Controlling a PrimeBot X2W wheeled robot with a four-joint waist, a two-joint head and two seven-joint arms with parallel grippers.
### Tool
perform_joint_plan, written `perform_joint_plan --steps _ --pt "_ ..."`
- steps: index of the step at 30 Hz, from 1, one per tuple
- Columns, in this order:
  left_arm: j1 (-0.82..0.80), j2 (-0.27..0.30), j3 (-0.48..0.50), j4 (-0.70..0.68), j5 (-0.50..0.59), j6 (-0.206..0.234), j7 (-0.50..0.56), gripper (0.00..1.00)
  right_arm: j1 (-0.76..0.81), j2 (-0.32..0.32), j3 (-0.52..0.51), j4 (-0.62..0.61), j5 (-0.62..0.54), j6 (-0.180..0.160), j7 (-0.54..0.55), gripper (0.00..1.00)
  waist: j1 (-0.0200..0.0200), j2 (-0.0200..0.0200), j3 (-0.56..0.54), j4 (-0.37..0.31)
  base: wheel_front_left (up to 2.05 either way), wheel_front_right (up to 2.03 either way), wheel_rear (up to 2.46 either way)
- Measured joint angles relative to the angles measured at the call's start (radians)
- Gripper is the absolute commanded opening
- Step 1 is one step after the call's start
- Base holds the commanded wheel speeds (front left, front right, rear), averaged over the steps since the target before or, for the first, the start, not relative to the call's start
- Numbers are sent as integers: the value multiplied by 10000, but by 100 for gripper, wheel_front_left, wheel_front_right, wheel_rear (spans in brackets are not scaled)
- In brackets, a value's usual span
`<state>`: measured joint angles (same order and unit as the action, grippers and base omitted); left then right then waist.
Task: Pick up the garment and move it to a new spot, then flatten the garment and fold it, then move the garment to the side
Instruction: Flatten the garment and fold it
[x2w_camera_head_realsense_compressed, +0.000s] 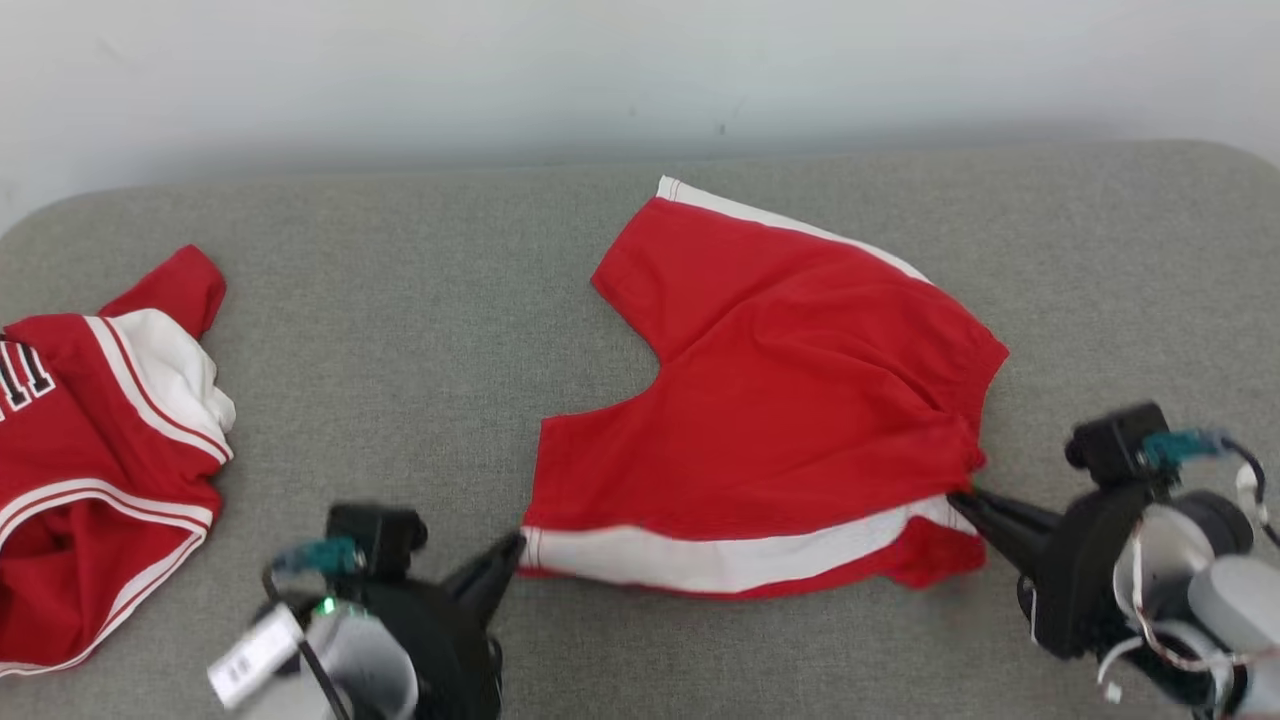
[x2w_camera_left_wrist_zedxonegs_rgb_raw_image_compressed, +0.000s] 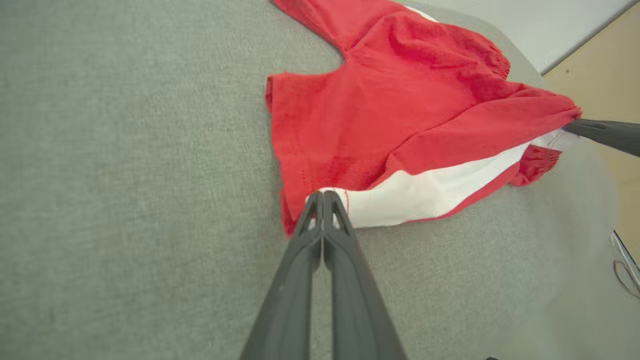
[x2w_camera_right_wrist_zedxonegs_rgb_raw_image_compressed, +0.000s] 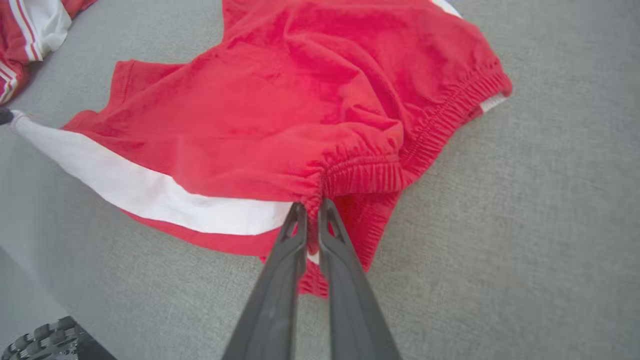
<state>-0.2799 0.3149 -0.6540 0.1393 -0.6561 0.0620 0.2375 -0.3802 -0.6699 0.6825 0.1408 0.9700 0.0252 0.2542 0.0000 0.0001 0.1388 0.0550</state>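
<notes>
The garment is a pair of red shorts with white side stripes, lying spread on the grey cushioned surface. My left gripper is shut on the hem corner at the white stripe's left end; the left wrist view shows its fingers pinching that corner of the garment. My right gripper is shut on the gathered elastic waistband at the garment's right end; in the right wrist view its fingers clamp the bunched waistband of the garment. The stripe edge stretches between both grippers.
A red and white jersey lies crumpled at the left edge of the surface, also seen as a jersey corner in the right wrist view. A pale wall rises behind. Bare grey surface lies between the jersey and the shorts.
</notes>
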Motion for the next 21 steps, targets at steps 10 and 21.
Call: perform_joint_plan --steps 10,21 --pt "-4425 284 1053 759 -1628 -1503 2140 0 -4362 769 -10 1455 823 209 3356 0 3 1 1070 -55 0 0 0" --pt "-11202 -307 2855 2203 199 -859 236 0 -11655 1797 -2109 2976 -880 224 961 0 2 -1 2599 84 0 0 0"
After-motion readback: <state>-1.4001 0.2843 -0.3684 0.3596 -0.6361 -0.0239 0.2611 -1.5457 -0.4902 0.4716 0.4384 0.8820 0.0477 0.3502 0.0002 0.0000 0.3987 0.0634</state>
